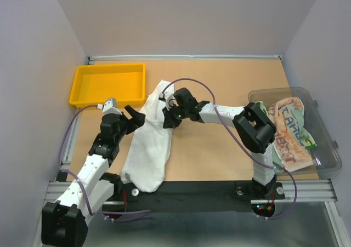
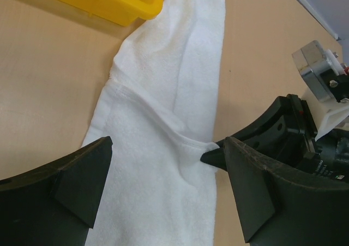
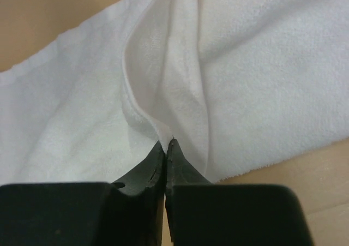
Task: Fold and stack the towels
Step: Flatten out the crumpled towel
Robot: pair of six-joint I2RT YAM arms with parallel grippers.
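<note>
Towel of plain white soft cloth lies stretched long on the tan bench. A raised ridge near its right border is pinched in the right fingers. In the right wrist view those fingers are pressed tight together, with the fold of towel rising straight from their tips.

The left fingers are spread wide and grip nothing. They hover over the towel's left side, so in the left wrist view the cloth fills the gap between them, with the right fingers just inside the right-hand one.

Beyond the left fingers sits a yellow plastic tray, its corner just beside the towel's far end. Well apart, right of the right fingers, a clear plastic bin holds a white towel printed with orange and green letters.
</note>
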